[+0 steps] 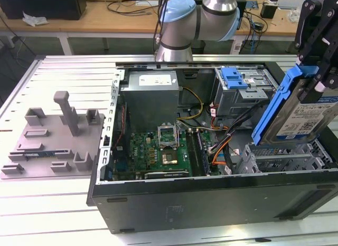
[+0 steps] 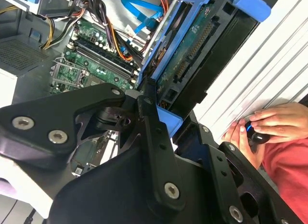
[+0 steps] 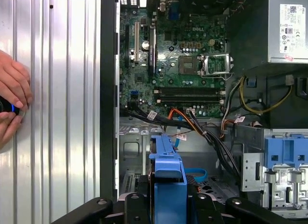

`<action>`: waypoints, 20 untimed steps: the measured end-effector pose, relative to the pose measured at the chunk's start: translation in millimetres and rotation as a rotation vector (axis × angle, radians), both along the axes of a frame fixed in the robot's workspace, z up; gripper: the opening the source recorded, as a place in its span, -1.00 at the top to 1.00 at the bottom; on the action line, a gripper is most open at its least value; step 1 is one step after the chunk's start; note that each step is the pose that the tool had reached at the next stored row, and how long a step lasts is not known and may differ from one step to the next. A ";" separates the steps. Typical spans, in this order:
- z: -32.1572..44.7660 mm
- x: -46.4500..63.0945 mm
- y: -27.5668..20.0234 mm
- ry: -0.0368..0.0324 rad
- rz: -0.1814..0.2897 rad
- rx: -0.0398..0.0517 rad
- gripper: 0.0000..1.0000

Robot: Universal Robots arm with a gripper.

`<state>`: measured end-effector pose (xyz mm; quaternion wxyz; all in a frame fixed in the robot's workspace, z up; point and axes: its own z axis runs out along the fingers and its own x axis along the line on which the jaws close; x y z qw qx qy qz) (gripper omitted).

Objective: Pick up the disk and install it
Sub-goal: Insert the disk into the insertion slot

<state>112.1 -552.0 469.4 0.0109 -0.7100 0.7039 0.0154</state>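
I have the jaws clenched on the disk (image 1: pixel 305 113), tilted over the empty drive cage (image 1: pixel 288 159) and not yet seated; I judge seating calls for squaring it to the bay.

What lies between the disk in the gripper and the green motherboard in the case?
In the exterior view, a bundle of black, orange and white cables lies between the disk and the motherboard.

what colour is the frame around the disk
Blue frame on the disk, best in the exterior view.
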 end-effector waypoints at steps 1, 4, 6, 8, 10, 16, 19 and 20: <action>-0.2 0.0 -0.3 0.0000 0.000 -0.0001 0.27; -1.0 0.6 -1.6 0.0000 -0.001 -0.0002 0.27; -1.7 1.4 -2.7 0.0000 -0.002 -0.0001 0.27; -2.1 1.5 -3.2 0.0000 -0.003 -0.0003 0.27; -3.1 1.6 -3.4 0.0000 -0.004 -0.0002 0.27; -4.2 1.6 -3.4 0.0000 -0.007 -0.0004 0.27; -4.3 1.6 -3.4 0.0000 -0.007 -0.0002 0.27; -4.3 1.6 -3.4 0.0000 -0.007 -0.0003 0.27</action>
